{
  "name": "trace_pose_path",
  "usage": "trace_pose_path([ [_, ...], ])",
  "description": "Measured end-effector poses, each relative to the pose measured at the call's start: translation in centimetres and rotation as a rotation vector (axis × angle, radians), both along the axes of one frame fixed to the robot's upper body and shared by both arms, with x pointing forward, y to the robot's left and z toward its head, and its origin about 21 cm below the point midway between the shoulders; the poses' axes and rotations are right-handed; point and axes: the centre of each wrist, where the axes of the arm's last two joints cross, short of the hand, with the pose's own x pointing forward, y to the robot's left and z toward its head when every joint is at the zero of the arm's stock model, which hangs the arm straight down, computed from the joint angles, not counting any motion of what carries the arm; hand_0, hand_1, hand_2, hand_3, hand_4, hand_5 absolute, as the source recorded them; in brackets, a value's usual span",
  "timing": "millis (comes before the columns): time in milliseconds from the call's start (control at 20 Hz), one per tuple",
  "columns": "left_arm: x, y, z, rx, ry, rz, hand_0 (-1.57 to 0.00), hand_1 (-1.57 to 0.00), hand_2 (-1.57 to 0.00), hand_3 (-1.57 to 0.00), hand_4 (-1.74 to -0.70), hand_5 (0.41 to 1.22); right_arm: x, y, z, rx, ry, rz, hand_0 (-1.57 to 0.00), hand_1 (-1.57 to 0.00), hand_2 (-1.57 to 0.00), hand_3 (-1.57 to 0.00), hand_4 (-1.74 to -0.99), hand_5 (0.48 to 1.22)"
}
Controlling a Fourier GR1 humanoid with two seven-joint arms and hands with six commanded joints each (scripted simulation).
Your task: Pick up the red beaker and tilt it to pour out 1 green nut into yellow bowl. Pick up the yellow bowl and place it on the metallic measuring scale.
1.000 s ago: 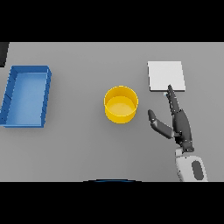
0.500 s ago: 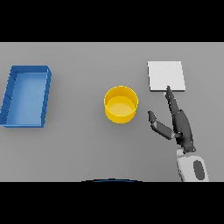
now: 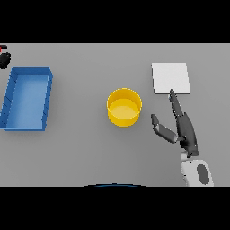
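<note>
The yellow bowl (image 3: 124, 107) stands upright mid-table, and I see nothing inside it. The metallic scale (image 3: 170, 77), a flat pale square, lies to its upper right. My right hand (image 3: 187, 130) rests open on the table between them and nearer me. Its straight fingers (image 3: 174, 99) point at the scale's near edge, and its thumb (image 3: 160, 129) sticks out toward the bowl without touching it. At the far left edge a dark part of my left hand (image 3: 4, 59) shows, with a red sliver (image 3: 2, 46) just above it, probably the red beaker. Most of both is cut off.
A blue open tray (image 3: 47, 96) sits at the left of the grey table, just below and right of the left hand.
The dark left hand and the red sliver have come into view at the upper left edge. The right hand, bowl and scale have hardly moved.
</note>
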Motion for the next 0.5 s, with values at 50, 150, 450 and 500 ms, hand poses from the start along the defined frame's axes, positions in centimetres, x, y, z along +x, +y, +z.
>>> trace_pose_path([
  [50, -0.6, -0.2, -0.5, -0.007, 0.010, 0.012, -1.57, -1.57, -1.57, -1.39, -1.74, 1.221, -0.1, 0.0, -0.1, 0.005, -0.010, 0.003, 0.00, 0.00, 0.00, 0.00, -1.195, 0.690],
  [150, -2.3, -0.5, -1.9, -0.021, 0.031, 0.021, -1.57, -1.57, -1.57, -1.39, -1.74, 1.150, -0.2, 0.0, 0.1, 0.011, -0.018, 0.004, 0.00, 0.00, 0.00, 0.00, -1.177, 0.686],
  [450, -5.0, -1.4, -2.0, -0.070, 0.130, -0.068, -1.57, -1.54, -1.49, -1.24, -1.31, 0.774, -0.1, -0.1, -0.1, 0.016, -0.010, 0.006, 0.00, 0.00, 0.00, 0.00, -1.163, 0.671],
  [500, -5.4, -1.3, -1.5, -0.044, 0.140, -0.136, -1.50, -1.38, -1.31, -1.10, -1.15, 0.740, -0.2, -0.3, 0.0, 0.011, -0.012, 0.003, 0.00, 0.00, 0.00, 0.00, -1.159, 0.669],
])
